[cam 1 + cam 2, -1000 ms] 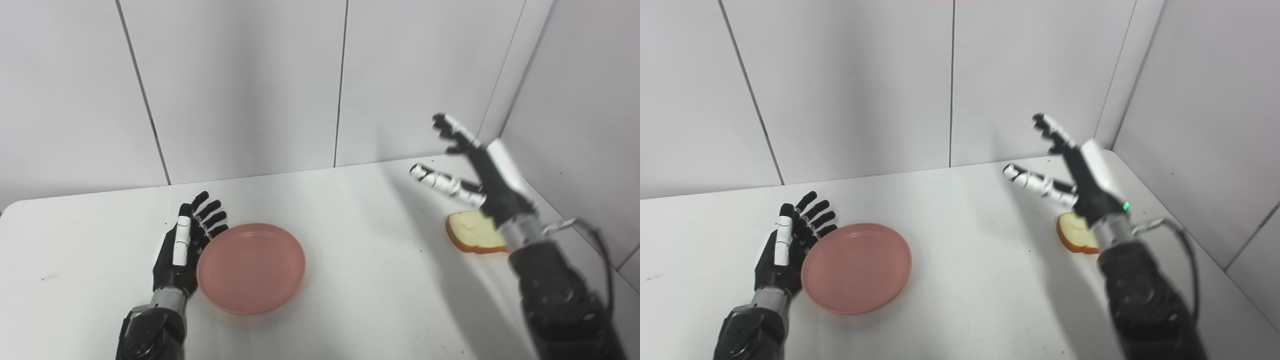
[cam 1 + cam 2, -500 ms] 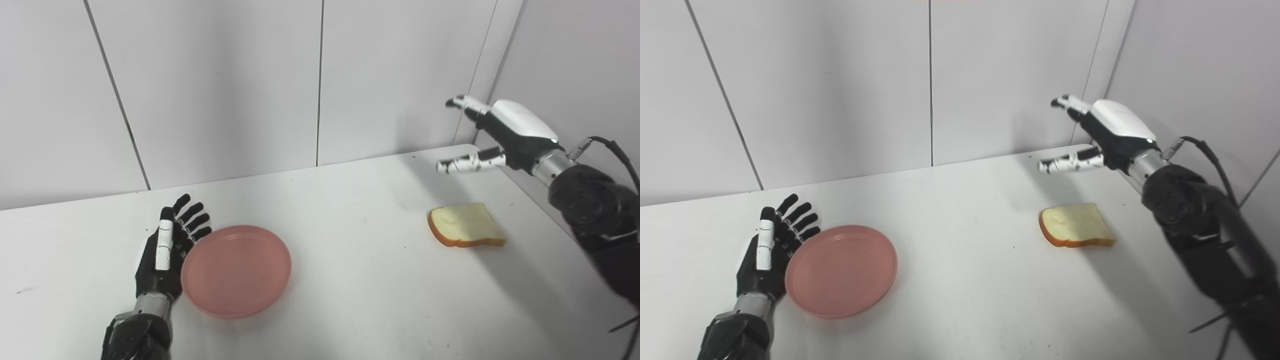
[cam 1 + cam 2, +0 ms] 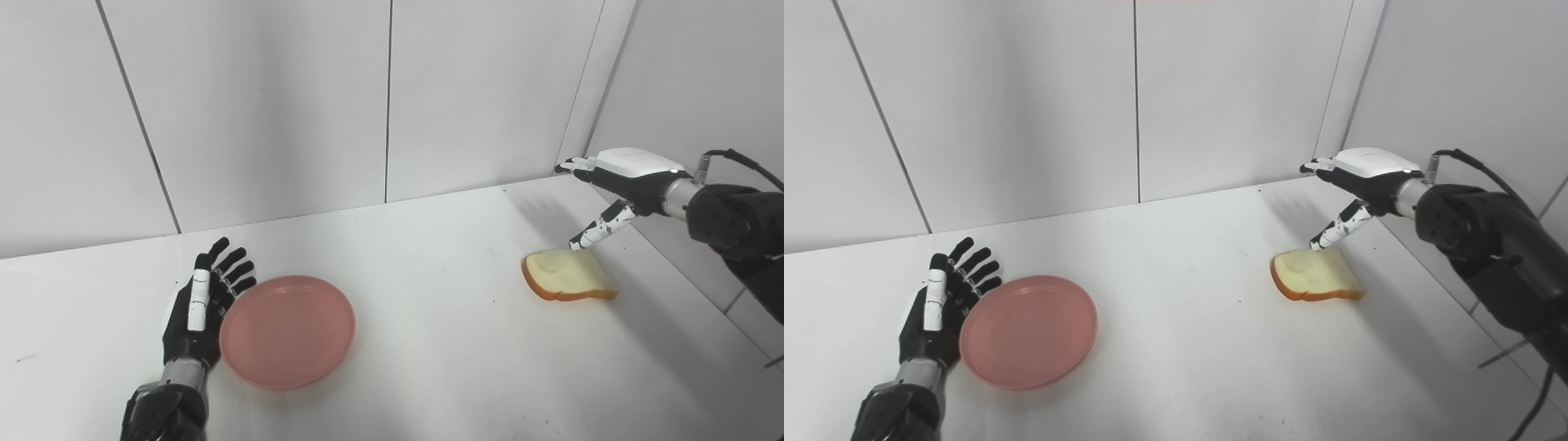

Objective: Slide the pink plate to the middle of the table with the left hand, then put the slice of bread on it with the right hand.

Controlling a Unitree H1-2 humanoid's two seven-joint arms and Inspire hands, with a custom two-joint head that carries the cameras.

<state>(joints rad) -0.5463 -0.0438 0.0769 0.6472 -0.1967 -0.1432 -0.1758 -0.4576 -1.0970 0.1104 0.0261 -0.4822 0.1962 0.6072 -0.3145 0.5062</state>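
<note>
from my station i see the pink plate [image 3: 287,331] lying flat on the white table [image 3: 429,367], on the near left part of it and left of the table's middle. it holds nothing. my left hand [image 3: 202,306] lies just beside the plate's left rim, palm turned toward the plate, its fingers [image 3: 236,269] straight, spread a little and pointing to the far side. it grips nothing. whether the palm edge actually touches the rim i cannot tell from either eye view; the 2 look pressed close with no gap showing.

the slice of bread [image 3: 568,282] lies flat on the table at the far right, near the right wall [image 3: 692,79], well apart from the plate. its pale crumb faces up and the brown crust shows along the near edge and the left curve.

my right hand [image 3: 1360,177] hangs above the table just beyond the far edge of the bread, back of the hand up, white cover on top. it is wide and holds nothing: the thumb [image 3: 597,229] slants down toward the far right corner of the slice, its tip just over the bread or barely at it, and i cannot say if it touches. the other fingers reach left, level, above the table. the dark forearm [image 3: 1488,251] comes in from the right with a black cable [image 3: 1476,162] looping off the wrist.

behind the table stands a pale panelled back wall [image 3: 275,98].
</note>
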